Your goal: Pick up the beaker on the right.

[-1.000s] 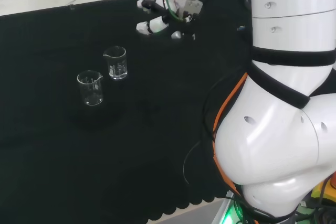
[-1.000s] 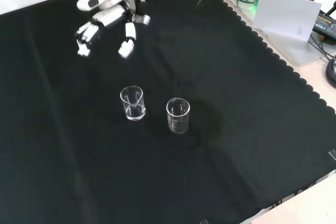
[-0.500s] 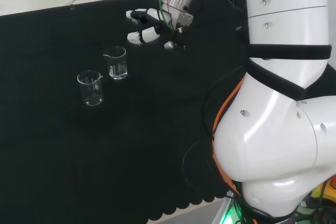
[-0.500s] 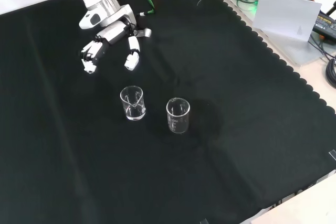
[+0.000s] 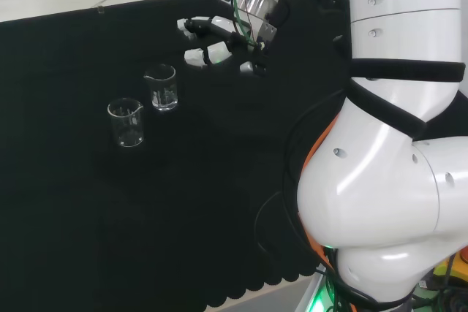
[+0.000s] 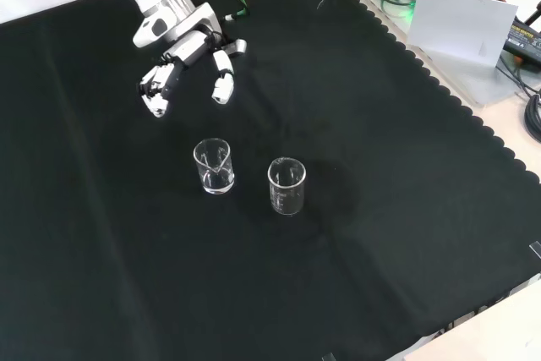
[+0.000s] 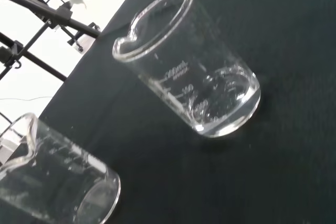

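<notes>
Bare cloth (image 6: pixel 355 124) around beakers (image 6: pixel 213 166); neighbour beaker (image 6: pixel 286 185) close.

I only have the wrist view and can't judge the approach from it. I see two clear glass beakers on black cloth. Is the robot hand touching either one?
Observer: No. In the front view the robot hand is higher in the picture than both beakers and touches neither. Its fingers are relaxed and hold nothing.
Operator: Which beaker is it closer to?
Observer: The clear glass beaker on the left of the front view. In the head view that same one stands on the right. The other clear glass beaker is farther from the hand.
Operator: Are both upright?
Observer: Yes. In the front view both stand upright, with a gap between them.
</notes>
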Robot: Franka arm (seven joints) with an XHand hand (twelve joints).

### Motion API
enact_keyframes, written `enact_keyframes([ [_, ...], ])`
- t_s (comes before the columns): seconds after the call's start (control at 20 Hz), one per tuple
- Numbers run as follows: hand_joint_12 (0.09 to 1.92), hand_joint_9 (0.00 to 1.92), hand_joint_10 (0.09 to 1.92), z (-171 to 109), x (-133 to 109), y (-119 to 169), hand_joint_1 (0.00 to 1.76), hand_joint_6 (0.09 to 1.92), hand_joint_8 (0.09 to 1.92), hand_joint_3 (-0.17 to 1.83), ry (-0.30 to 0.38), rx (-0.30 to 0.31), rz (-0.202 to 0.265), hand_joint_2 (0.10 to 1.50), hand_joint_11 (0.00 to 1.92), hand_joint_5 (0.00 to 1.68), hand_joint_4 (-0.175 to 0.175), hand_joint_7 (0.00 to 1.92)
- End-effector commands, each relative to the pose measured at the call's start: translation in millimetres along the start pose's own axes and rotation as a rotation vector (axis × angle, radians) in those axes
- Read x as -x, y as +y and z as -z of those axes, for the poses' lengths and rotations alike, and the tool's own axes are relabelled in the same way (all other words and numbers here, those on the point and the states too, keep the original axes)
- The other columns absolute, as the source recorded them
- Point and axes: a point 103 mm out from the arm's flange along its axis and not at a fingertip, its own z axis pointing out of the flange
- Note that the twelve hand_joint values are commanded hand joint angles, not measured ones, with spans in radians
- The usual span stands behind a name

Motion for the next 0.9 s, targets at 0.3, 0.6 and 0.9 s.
enact_keyframes([
  [0.3, 1.22, 0.36, 0.61, -21, 1, -9, 0.73, 0.09, 0.57, 0.62, 0.019, -0.008, 0.005, 0.56, 0.0, 0.31, -0.017, 0.25],
  [0.6, 1.2, 0.33, 0.59, -34, 4, -13, 0.75, 0.09, 0.56, 0.61, 0.012, 0.007, 0.001, 0.54, 0.0, 0.3, -0.017, 0.21],
  [0.9, 1.19, 0.33, 0.59, -56, 6, -6, 0.78, 0.09, 0.56, 0.61, 0.025, -0.024, -0.001, 0.53, 0.0, 0.3, -0.019, 0.2],
])
